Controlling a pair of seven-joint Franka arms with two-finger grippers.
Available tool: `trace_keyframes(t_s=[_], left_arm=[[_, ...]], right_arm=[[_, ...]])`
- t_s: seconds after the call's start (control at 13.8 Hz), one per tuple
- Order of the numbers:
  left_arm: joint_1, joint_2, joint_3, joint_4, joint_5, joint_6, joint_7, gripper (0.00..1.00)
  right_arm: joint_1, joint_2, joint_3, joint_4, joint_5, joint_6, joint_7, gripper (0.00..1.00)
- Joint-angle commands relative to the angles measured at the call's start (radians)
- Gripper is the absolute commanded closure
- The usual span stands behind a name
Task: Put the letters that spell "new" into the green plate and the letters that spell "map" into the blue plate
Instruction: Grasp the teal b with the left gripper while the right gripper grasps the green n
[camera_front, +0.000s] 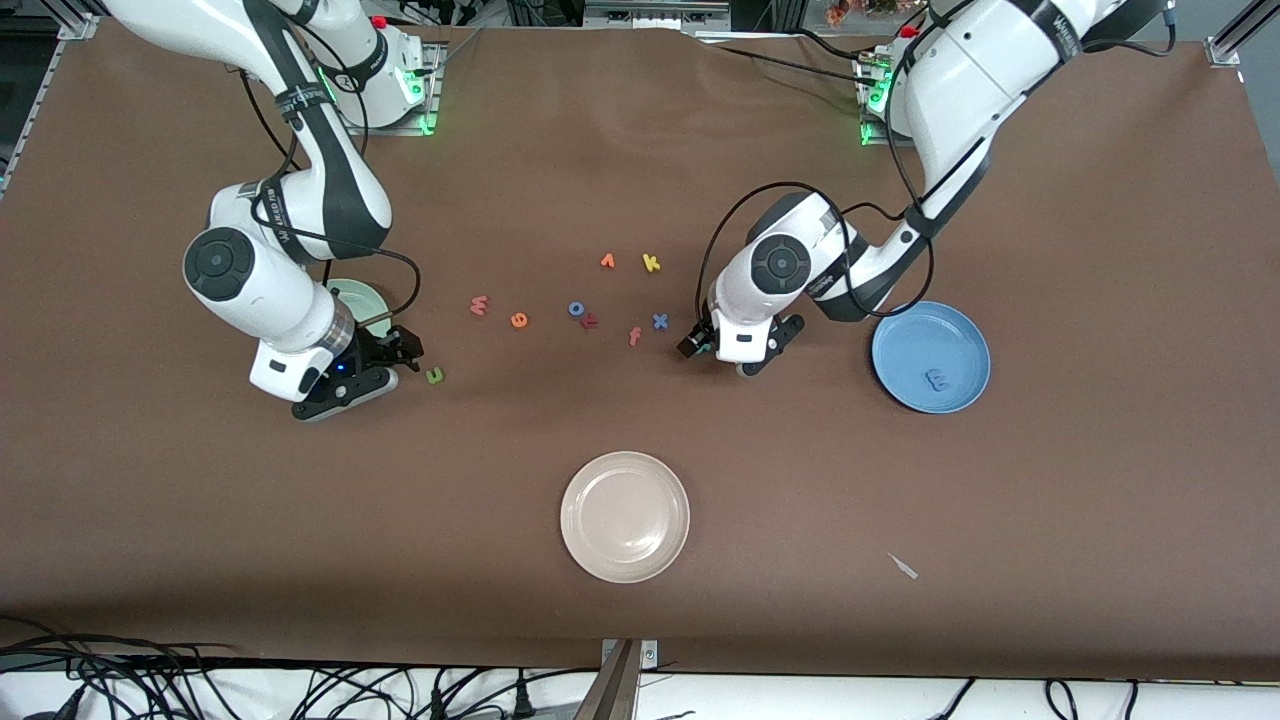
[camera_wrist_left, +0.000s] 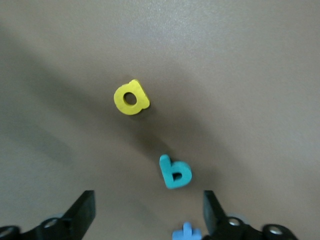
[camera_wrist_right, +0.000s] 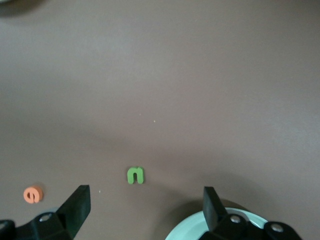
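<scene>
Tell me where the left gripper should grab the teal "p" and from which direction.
Come straight down on the teal "p", which lies flat on the table. Pinch across its outer edges with the open left gripper, probably across the narrower span, keeping clear of the blue "x" beside it.

— What does the work surface look like?
— A wide table under a matte brown cover, faintly creased, evenly lit from above with soft shadows.
— And around it?
— Metal frame corners at the top, green indicator lights glowing there, and black cables tangled along a pale strip at the near edge.
</scene>
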Motion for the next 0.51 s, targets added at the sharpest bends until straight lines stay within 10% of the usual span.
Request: trace_keyframes(t_s=[0.0,0.44], left_arm=[[-0.012,0.015,0.024,0.025,0.027,0.021,-0.032,0.2],[-0.029,0.058,0.039,0.026,0.026,0.122,-0.05,0.28]], right_arm=[[-0.024,0.004,0.009,-0.05,0.006,0.016,-0.035,0.0],[-0.025,0.033,0.009,-0.102,0.006,0.113,-0.036,0.0]])
